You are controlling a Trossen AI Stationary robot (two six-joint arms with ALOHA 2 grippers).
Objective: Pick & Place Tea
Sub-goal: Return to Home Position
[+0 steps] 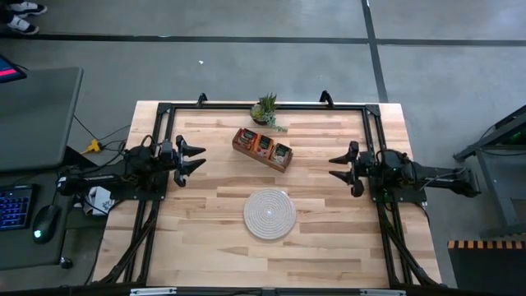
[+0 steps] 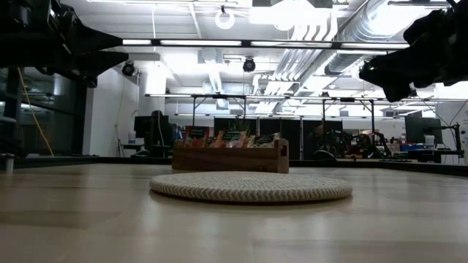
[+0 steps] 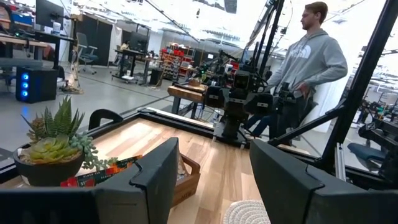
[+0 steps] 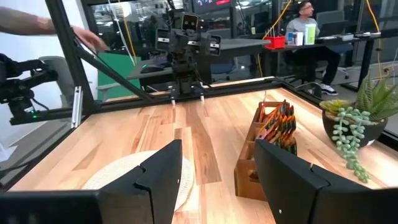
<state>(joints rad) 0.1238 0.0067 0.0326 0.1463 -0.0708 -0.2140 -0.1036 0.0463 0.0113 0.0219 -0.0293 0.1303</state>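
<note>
Robotics lab: exposed ceiling ducts [image 2: 351, 29], concrete floor [image 1: 246, 66], desks [image 3: 25, 42] w/ monitors [image 3: 48, 11], black frame rig [image 1: 222, 106] on table [image 1: 329, 230]

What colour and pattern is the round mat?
Off-white, woven in concentric rings. The round mat shows best in the high view.

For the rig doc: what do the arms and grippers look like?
Both arms are black, segmented and boxy. The left gripper and right gripper each carry two dark fingers, which are broad flat plates with angled edges seen up close. No markings can be made out on them, but loose black cables can.
</note>
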